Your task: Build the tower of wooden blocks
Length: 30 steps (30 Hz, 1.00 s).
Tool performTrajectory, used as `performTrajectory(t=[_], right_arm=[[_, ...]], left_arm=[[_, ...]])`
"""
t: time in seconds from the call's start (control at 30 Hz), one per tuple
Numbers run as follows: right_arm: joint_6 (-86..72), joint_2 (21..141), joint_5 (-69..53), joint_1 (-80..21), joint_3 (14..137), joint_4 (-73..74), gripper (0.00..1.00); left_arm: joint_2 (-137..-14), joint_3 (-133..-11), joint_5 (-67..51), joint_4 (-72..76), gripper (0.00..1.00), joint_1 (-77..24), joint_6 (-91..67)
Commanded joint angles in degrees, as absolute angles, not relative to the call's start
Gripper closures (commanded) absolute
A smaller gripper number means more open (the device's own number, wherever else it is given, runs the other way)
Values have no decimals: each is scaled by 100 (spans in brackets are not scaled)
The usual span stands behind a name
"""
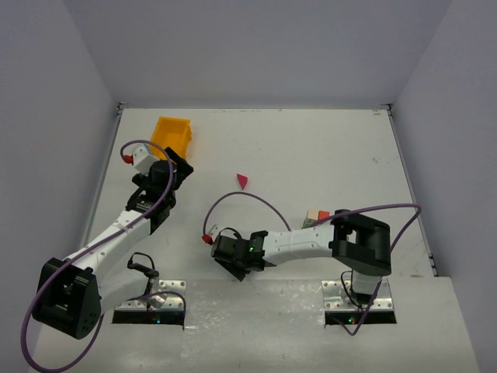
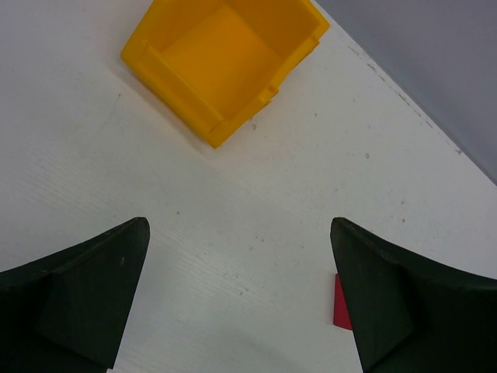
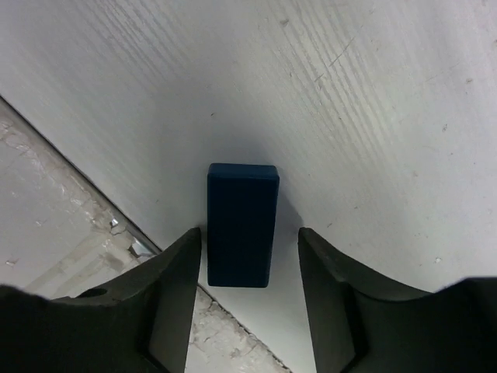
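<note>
At the near edge of the counter [image 1: 311, 155], the right gripper [image 3: 250, 233] stood partly closed astride a dark blue brick [image 3: 241, 224] lying flat. One finger was against it and a sliver of counter showed by the other, so it bracketed the brick without a firm hold. Only the right wrist view showed this brick; from above the gripper hid it. Farther back, a cluster of wood blocks [image 1: 317, 217], red, green and cream, sat half hidden by the right arm; whether they were stacked I could not tell. The magenta prism [image 1: 244, 181] lay alone mid-counter, so the tower looked barely begun, its roof unplaced. The left gripper [image 2: 239, 225] hung wide open, holding nothing, before the yellow bin [image 2: 175, 97], whose inside its own wrist view showed.
</note>
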<state>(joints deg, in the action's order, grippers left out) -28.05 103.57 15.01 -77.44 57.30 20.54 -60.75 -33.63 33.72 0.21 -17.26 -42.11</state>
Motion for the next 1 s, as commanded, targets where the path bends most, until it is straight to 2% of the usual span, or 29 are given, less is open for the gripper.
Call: performTrajectory(t=[0.0,0.17,0.37,0.6,0.73,0.8,0.97], right_arm=[[-2996,10467,1636,-7787,5827,2065,63],[-2977,10306,1659,-7791,5732,2035,86],[-1959,9601,2424,-7522,5818,1905,94],[-1069,8511,2142,-5991,6263,1176,95],[-423,8201,2086,-5476,6903,919,94],[-151,8047,2008,-4995,7137,662,90],[691,7849,1354,-4101,7609,646,91]], left_arm=[[-6082,-3349,3349,272,0,-1670,-4219],[-6100,-3349,3357,267,0,-1670,-4213],[-6076,-3357,3355,260,0,-1664,-4201],[-5917,-3218,3375,455,0,-1670,-4149],[-5921,-3193,3419,498,0,-1670,-4122],[-5969,-3168,3502,546,0,-1670,-4145],[-6284,-3271,3568,599,0,-1670,-4087]])
